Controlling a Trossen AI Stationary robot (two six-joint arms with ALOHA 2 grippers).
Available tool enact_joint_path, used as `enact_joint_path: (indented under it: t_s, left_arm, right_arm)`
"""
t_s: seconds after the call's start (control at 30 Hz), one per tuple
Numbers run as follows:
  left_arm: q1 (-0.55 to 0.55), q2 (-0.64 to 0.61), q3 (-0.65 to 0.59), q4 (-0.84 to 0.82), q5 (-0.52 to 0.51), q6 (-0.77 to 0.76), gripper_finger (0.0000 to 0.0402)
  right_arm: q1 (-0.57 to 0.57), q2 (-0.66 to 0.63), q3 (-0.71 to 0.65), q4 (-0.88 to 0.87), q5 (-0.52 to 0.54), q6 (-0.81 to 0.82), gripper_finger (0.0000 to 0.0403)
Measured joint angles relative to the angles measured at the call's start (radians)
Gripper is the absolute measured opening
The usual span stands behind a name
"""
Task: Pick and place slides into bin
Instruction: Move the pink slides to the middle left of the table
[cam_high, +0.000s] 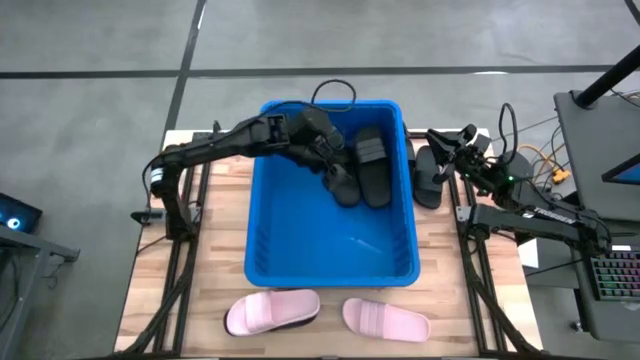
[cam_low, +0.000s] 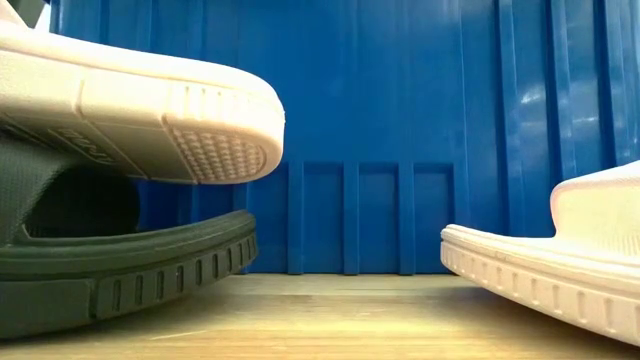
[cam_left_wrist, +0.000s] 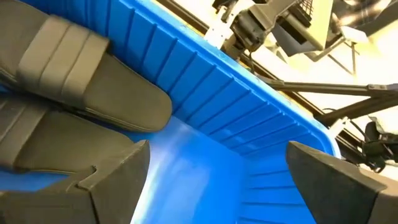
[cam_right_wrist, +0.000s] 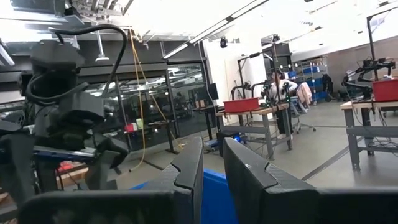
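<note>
Where ribbed blue bin (cam_high: 300, 255) walls taper, matte black slides (cam_high: 372, 165) lie.

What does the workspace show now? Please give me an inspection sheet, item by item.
Surface: wooden table, bare around the things.
Job's things: blue bin in the middle; two black slides inside its far end; two more black slides on the table at its right; two pink slides in front, the left one lying on a black one.
Clutter: nothing seen.
Grippers: left claw open inside the bin, empty; right claw nearly closed, empty, right of the bin.
Cables: black loop behind the bin; orange cables at right.
Surroundings: keyboard; distant person.
</note>
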Motion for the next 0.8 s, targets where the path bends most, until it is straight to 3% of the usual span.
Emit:
enact_joint_path:
  t_s: [0.2,0.43,0.67,0.8]
  left_arm:
    - [-0.018,0.004,-0.015,-0.002,0.019,0.002,0.0358]
    - [-0.06,0.004,-0.015,-0.002,0.186,-0.038,0.0358]
    - [-0.089,0.004,-0.015,-0.002,0.255,-0.175,0.0358]
    - [-0.09,0.004,-0.016,-0.003,0.413,-0.363,0.0358]
  right_arm:
    - [0.0,0.0,0.0,0.0,0.0,0.0,0.0057]
    - [0.0,0.0,0.0,0.0,0.0,0.0,0.0057]
    - [0.0,0.0,0.0,0.0,0.0,-0.002,0.0057]
    - [0.0,0.0,0.0,0.0,0.0,-0.001,0.0056]
